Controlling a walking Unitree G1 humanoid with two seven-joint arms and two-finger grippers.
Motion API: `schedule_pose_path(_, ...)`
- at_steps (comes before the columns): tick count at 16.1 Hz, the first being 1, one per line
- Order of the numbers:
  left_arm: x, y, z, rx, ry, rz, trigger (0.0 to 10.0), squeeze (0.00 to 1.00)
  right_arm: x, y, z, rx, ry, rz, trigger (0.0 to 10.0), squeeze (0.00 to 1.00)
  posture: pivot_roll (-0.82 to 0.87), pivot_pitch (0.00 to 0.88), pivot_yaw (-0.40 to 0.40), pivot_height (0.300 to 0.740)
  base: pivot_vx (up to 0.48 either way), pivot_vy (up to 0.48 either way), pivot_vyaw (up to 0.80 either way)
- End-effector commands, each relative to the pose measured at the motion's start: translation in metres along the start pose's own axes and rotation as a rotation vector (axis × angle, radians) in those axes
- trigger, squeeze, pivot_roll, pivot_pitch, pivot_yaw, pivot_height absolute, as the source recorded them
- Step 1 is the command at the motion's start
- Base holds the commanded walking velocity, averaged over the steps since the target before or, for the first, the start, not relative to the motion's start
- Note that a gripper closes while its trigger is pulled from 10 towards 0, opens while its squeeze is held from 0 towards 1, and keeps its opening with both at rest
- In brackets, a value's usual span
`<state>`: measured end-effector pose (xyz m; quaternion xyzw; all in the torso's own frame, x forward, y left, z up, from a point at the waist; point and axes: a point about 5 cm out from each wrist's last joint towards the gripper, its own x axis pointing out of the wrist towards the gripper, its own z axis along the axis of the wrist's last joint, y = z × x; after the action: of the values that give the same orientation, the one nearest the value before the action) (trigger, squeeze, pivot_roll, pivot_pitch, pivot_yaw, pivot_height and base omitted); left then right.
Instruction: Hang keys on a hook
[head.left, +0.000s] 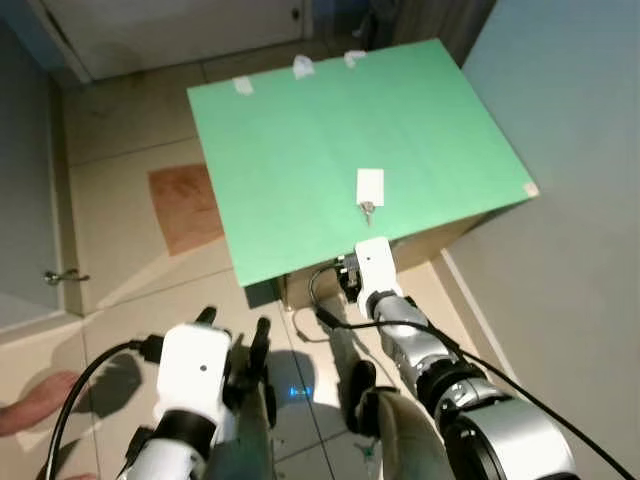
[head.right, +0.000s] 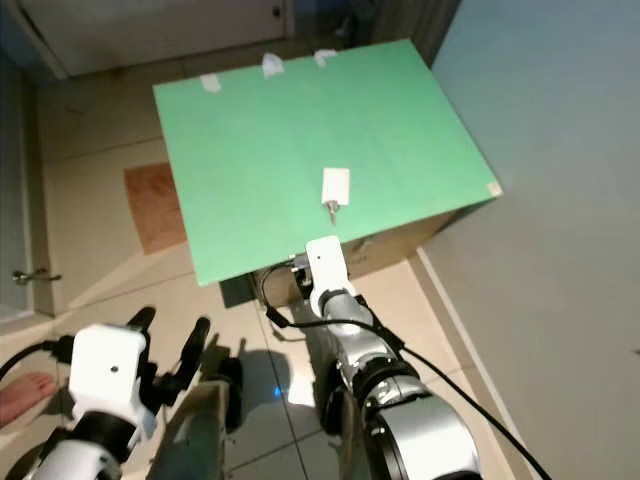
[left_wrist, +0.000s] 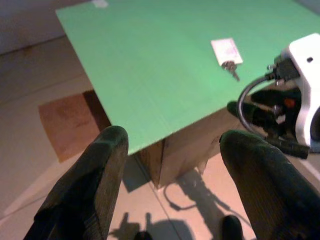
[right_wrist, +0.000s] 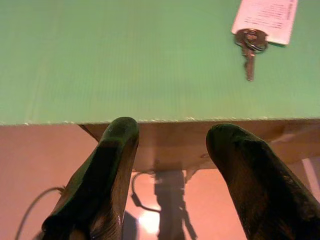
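I am looking down at a big green board (head.left: 330, 150) lying flat across a brown box (left_wrist: 187, 145), with pale floor tiles (head.left: 130, 200) around it and a grey wall (head.left: 570, 120) running along the right. A few scraps of white tape (head.left: 302, 67) are sitting along the far edge of the board, probably pinning it down. I am seeing no hook anywhere, so I judge the hanging spot is somewhere else in the room.

I am holding the right gripper (right_wrist: 172, 150) just short of the board's near edge, its fingers spread wide with nothing between them, lined up to reach in. The left gripper (left_wrist: 175, 165) is waiting higher and further back, fingers spread too and holding nothing.

The keys (right_wrist: 249, 47) are resting on the board near its front edge, a little ahead of the right gripper, ringed to a white tag (right_wrist: 265, 17). The tag is carrying small printed lines, but I am finding them too fine to read.
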<state>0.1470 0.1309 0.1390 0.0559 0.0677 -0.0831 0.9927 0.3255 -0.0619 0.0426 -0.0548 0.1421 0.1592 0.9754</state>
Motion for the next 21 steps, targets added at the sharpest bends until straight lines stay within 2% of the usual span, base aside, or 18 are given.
schedule_pose_path(1,0.002,-0.002,-0.007,0.005,0.022,0.001,10.0,0.0,-0.001,0.001,-0.005,0.018,0.024,0.001,10.0,0.0,0.32,0.383,-0.061,0.736,0.0,0.0,0.0)
schedule_pose_path(2,0.006,-0.003,-0.008,0.006,0.019,-0.002,10.0,0.0,-0.001,0.0,-0.003,0.028,0.014,-0.003,10.0,0.0,0.29,0.365,-0.069,0.736,0.0,0.0,0.0)
schedule_pose_path(4,0.027,-0.001,-0.016,-0.033,0.0,0.003,10.0,0.0,0.001,-0.012,0.013,0.046,-0.081,-0.007,10.0,0.0,0.17,0.273,-0.09,0.736,0.0,0.0,0.0)
schedule_pose_path(5,0.05,0.007,-0.024,-0.059,-0.009,0.019,10.0,0.0,-0.003,-0.03,0.026,0.024,-0.191,0.006,10.0,0.0,0.1,0.218,-0.083,0.736,0.0,0.0,0.0)
schedule_pose_path(7,0.074,0.016,-0.03,-0.059,-0.014,0.01,10.0,0.0,-0.01,-0.054,0.034,0.024,-0.268,-0.026,10.0,0.0,0.02,0.134,-0.055,0.736,0.0,0.0,0.0)
schedule_pose_path(8,0.09,0.02,-0.024,-0.04,-0.049,-0.008,10.0,0.0,-0.019,-0.075,0.041,0.033,-0.332,-0.092,10.0,0.0,-0.02,0.096,-0.033,0.736,0.0,0.0,0.0)
schedule_pose_path(11,0.11,0.031,-0.019,-0.019,-0.098,-0.017,10.0,0.0,-0.041,-0.094,0.04,0.062,-0.433,-0.174,10.0,0.0,-0.09,0.016,0.024,0.736,0.0,0.0,0.0)
schedule_pose_path(13,0.119,0.036,-0.014,0.009,-0.145,-0.051,10.0,0.0,-0.066,-0.1,0.032,0.106,-0.511,-0.214,10.0,0.0,-0.12,0.0,0.065,0.736,0.0,0.0,0.0)
schedule_pose_path(14,0.119,0.037,-0.011,0.018,-0.175,-0.074,10.0,0.0,-0.081,-0.099,0.017,0.084,-0.512,-0.235,10.0,0.0,-0.14,0.0,0.083,0.736,0.0,0.0,0.0)
schedule_pose_path(16,0.118,0.036,-0.005,0.021,-0.232,-0.095,10.0,0.0,-0.091,-0.092,0.001,0.112,-0.478,-0.257,10.0,0.0,-0.15,0.0,0.099,0.736,0.0,0.0,0.0)
schedule_pose_path(18,0.119,0.031,0.002,0.041,-0.267,-0.114,10.0,0.0,-0.091,-0.083,-0.003,0.12,-0.462,-0.237,10.0,0.0,-0.15,0.0,0.1,0.736,0.0,0.0,0.0)
schedule_pose_path(21,0.123,0.025,0.0,0.015,-0.257,-0.126,10.0,0.0,-0.086,-0.075,-0.002,0.115,-0.425,-0.181,10.0,0.0,-0.15,0.0,0.089,0.736,0.0,0.0,0.0)
